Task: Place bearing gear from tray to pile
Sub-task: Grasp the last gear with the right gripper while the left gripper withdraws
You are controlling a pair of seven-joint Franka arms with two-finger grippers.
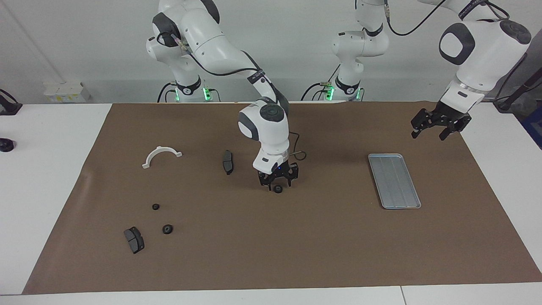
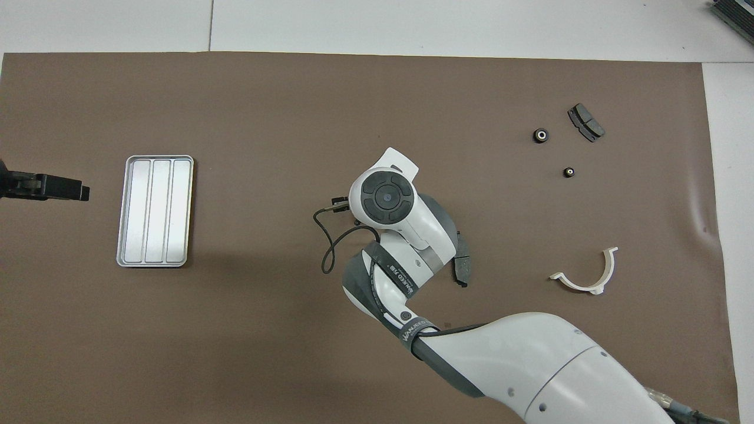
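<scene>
The right tool (image 1: 278,183) is down at the middle of the brown mat (image 1: 296,245), its fingers spread around a small black gear (image 1: 277,189) that sits on the mat between the fingertips; I cannot tell whether the fingers touch it. In the overhead view the arm's own wrist hides both the tool and this gear.

The tray (image 1: 394,181) lies toward the left arm's end of the bench (image 1: 51,178), well apart from that gear, with open mat between them. Its ridged floor shows bare in both views.

The pile is two more black gears toward the right arm's end: a smaller gear (image 1: 155,206) and, farther from the robots, a larger gear (image 1: 167,229), set apart from each other. A dark brake pad (image 1: 134,239) lies just beside the larger gear, toward the mat's edge. A second brake pad (image 1: 228,161) lies beside the right tool, nearer to the robots than the pile. A white half-ring bracket (image 1: 161,155) lies nearer to the robots too.

A wide stretch of bare mat separates the grasped-at gear from the pile.

The left tool (image 1: 440,127) waits in the air over the mat's edge, beside the tray on its outer side, fingers spread and empty.
</scene>
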